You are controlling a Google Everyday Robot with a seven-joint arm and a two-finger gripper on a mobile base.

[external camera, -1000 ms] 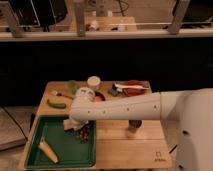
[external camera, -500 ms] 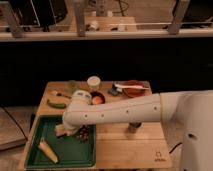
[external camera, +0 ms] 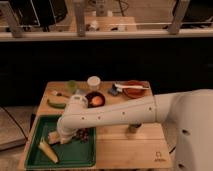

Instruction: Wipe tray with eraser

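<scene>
Plastic fills a small part of what I see: the tray (external camera: 75, 156) is a flat green rectangle with a low raised rim, lying on a pale wooden table (external camera: 130, 150). Inside the tray, toward its left wall, the eraser (external camera: 53, 136) shows as a small cream-white block with squared edges. The gripper (external camera: 59, 136), at the end of the smooth white arm (external camera: 110, 117), sits right against the eraser over the tray floor; I cannot tell whether it is clamped on it. Within the tray, a yellow wedge (external camera: 47, 150) lies nearer the front-left corner, and a dark bumpy cluster (external camera: 84, 135) sits near the right rim.
</scene>
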